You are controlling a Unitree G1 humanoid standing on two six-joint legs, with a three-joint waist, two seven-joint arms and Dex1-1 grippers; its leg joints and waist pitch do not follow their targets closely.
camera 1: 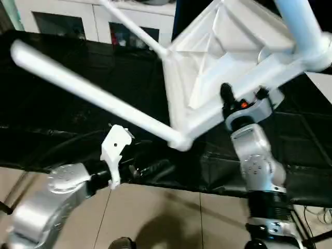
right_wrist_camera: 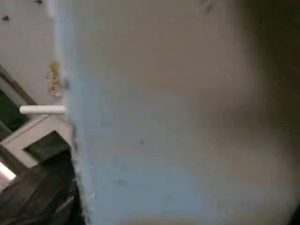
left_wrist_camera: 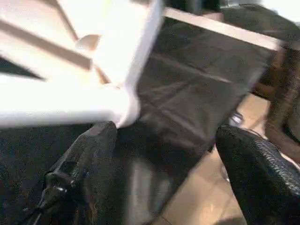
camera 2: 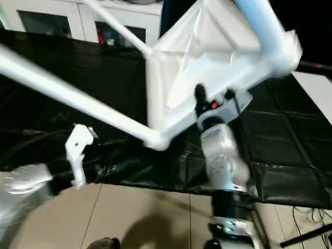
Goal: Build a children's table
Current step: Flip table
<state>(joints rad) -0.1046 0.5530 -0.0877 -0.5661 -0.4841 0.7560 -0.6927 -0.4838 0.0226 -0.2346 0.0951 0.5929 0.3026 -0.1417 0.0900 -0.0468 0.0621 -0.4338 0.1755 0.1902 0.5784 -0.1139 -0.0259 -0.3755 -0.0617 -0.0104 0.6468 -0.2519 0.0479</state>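
Left eye view: the mostly white plastic children's table (camera 1: 223, 57), its ribbed underside facing the camera and legs already seated in its corner sockets, hangs tilted in the air above a black mat-covered floor (camera 1: 62, 119). The right end effector (camera 1: 241, 101) is clamped on the edge of the top, carrying it alone. The left end effector (left_wrist_camera: 161, 173) stands wide and holds nothing, its fingers just below the corner where a long tapered white tubular leg (camera 1: 88, 91) joins the top. The danger, judged from this pose, is leverage: one narrow grip on a rim bears a wide, swinging load, so the top could twist out and drop onto the mat. The long leg could also sweep into the white cabinet with glass doors (camera 1: 98, 21) behind.
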